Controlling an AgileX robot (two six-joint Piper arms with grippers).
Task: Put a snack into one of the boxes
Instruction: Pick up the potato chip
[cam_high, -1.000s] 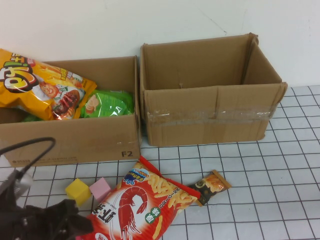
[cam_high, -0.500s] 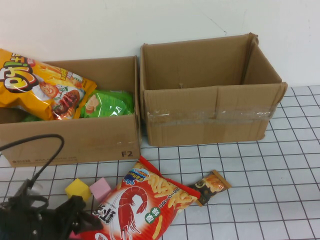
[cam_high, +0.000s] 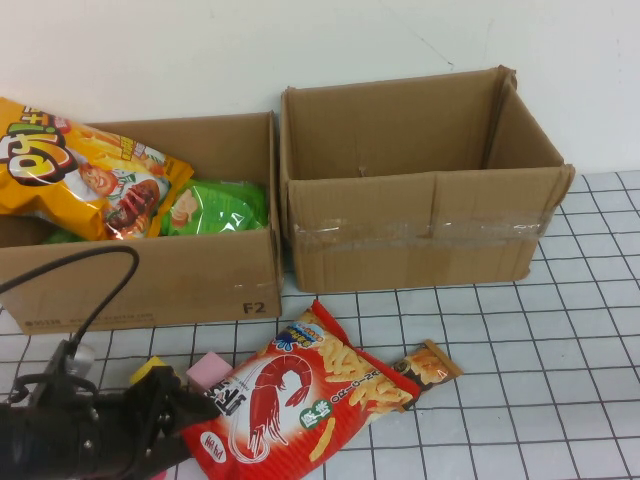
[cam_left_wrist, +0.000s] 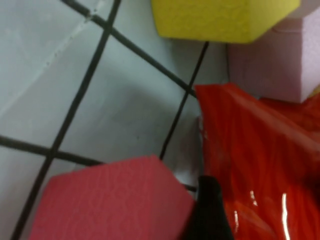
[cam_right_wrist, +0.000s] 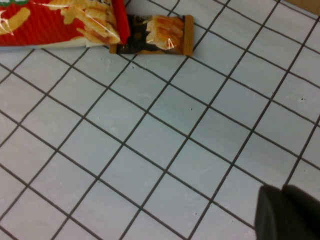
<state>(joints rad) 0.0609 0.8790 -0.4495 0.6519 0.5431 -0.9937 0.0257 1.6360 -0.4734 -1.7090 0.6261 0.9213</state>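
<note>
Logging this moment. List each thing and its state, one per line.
Left pincer: low at the near left, open beside the red snack bag's end.
Right pincer: above bare table.
Red snack bag: flat on the table.
Left box: open, holding bags.
Right box: open.

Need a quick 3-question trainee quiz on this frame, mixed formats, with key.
1. True or false: the right box already holds snack bags.
2. Which gripper is at the red shrimp-chip bag: A) left gripper B) right gripper
3. Fill in: the small brown snack packet lies on the ____, partly under the red bag's edge.

Key: 1 false, it looks empty; the left box holds the bags. 2 A. 3 table.
</note>
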